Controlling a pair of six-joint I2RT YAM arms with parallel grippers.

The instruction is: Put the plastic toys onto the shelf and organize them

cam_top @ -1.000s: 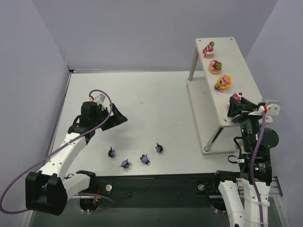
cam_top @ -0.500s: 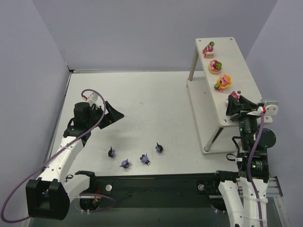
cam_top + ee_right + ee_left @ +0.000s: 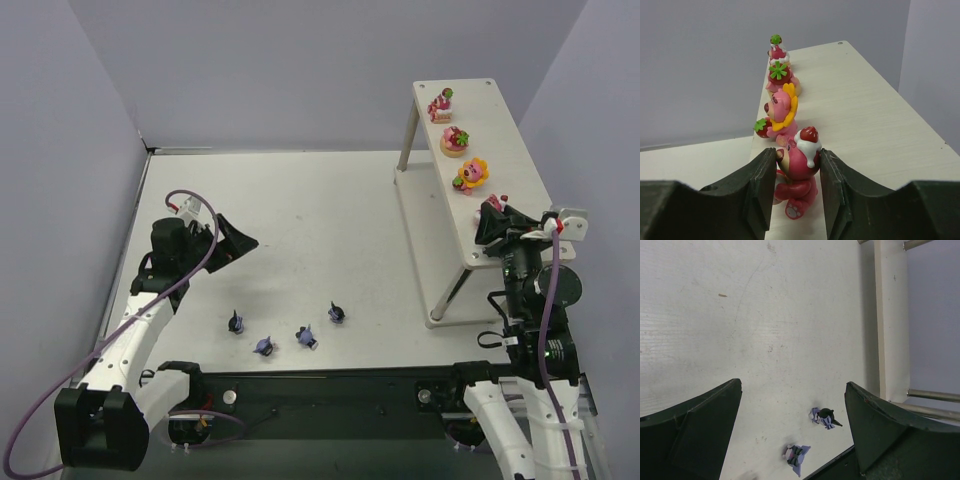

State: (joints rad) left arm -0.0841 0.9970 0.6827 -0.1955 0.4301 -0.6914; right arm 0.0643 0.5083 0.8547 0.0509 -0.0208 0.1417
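Three bright toys point(image 3: 455, 140) stand in a row on the shelf point(image 3: 510, 135)

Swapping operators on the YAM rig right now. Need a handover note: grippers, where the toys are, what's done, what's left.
Left gripper: open and empty, above the table.
Right gripper: looks shut on the fourth pink toy, at the near end of the shelf top board. The toy seems to sit on the board, not yet released.
Done: three bright toys stand in a row on the top board.
Left: release the fourth, then shelve the four dark toys lying on the table near its front edge.
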